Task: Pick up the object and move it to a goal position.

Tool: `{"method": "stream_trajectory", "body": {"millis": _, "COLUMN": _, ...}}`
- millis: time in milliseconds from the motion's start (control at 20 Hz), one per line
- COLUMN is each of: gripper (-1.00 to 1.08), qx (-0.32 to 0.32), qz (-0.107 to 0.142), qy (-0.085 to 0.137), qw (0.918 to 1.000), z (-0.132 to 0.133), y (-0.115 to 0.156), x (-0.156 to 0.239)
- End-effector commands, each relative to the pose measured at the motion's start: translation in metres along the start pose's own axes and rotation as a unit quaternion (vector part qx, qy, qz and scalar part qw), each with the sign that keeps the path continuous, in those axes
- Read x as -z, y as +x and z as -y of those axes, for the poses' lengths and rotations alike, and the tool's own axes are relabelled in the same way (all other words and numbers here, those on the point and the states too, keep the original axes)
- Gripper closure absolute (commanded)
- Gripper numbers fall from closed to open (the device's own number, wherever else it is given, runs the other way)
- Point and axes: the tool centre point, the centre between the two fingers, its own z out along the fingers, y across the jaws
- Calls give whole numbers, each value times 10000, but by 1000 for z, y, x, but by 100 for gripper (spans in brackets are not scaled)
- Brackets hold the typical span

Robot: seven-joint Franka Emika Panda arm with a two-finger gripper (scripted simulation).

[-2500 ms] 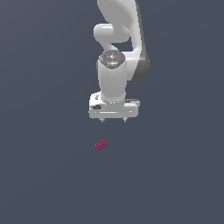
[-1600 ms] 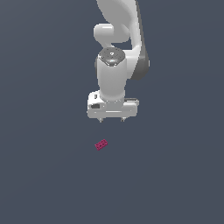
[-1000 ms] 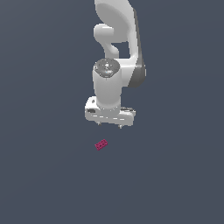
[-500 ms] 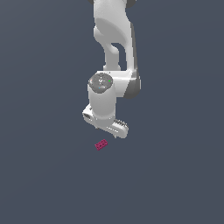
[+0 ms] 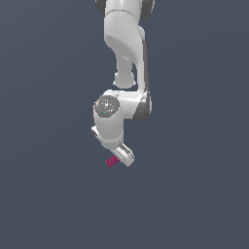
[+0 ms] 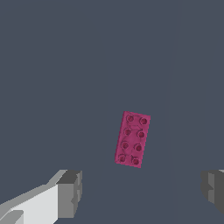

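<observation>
Magenta brick (image 6: 133,139) lies beyond the spread hand (image 6: 140,192), untouched.

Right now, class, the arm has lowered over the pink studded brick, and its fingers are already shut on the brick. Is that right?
Not quite. The arm is low over the pink brick, but the fingers are not shut on it: the wrist view shows them spread wide with the brick lying free on the floor, not between them and touching neither. In the exterior view the gripper sits right beside the brick.
</observation>
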Motion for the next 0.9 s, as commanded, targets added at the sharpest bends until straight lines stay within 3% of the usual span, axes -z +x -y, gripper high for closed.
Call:
{"method": "stream_trajectory", "body": {"millis": 0, "gripper": -92, "qx": -305, "qz": -8, "qy": -9, "qw": 9995, "z": -1, "y": 4, "x": -7}}
{"method": "stream_trajectory", "body": {"millis": 400, "gripper": -92, "qx": -874, "qz": -26, "qy": -31, "qw": 9962, "z": -4, "y": 12, "x": -22}}
{"method": "stream_trajectory", "body": {"millis": 850, "gripper": -92, "qx": -947, "qz": -27, "qy": -36, "qw": 9955, "z": -4, "y": 13, "x": -27}}
